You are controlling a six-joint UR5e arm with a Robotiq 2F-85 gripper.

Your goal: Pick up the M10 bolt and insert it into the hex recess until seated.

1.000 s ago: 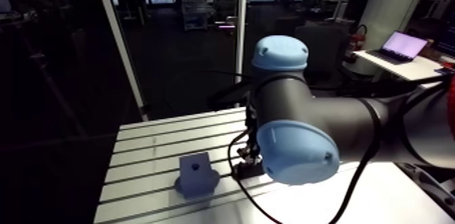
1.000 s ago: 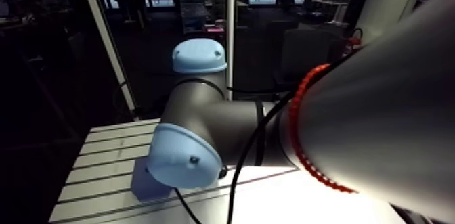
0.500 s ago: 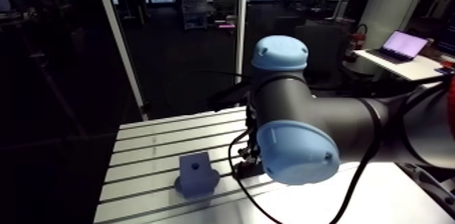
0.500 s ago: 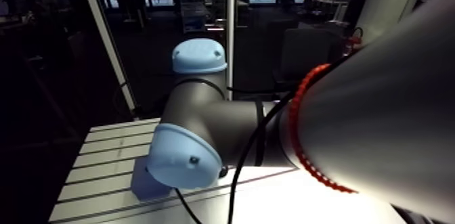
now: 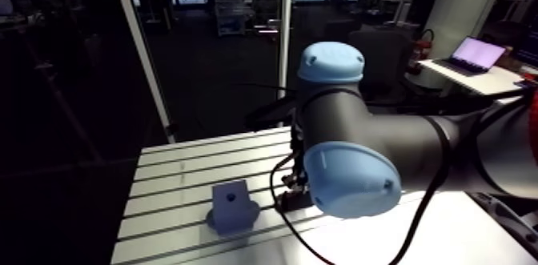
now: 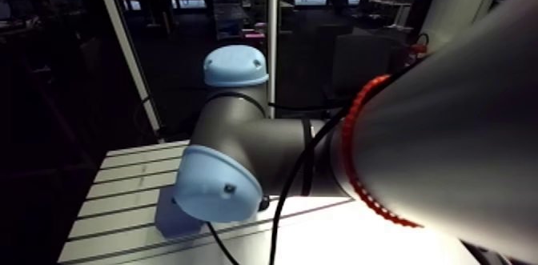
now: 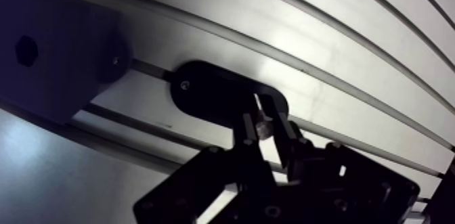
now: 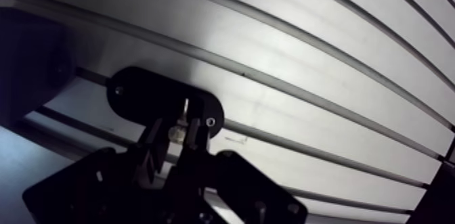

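Pinched between the narrowed fingers of the black two-finger gripper (image 7: pixel 265 124), small silvery M10 bolt (image 7: pixel 263 128) upright in a black oval holder plate (image 7: pixel 206 95) just beside the blue-grey plastic block (image 7: pixel 64 57), presumably for lifting straight toward that block's dark hex recess (image 7: pixel 26 51).

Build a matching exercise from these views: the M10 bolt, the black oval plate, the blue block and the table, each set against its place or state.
Things:
1. M10 bolt
2. black oval plate
3. blue block
4. table

Places or states:
A. slotted aluminium
B. its hex recess is empty
C. held in the end effector
D. lies on the table, under the bolt

Pairs: 1-C, 2-D, 3-B, 4-A
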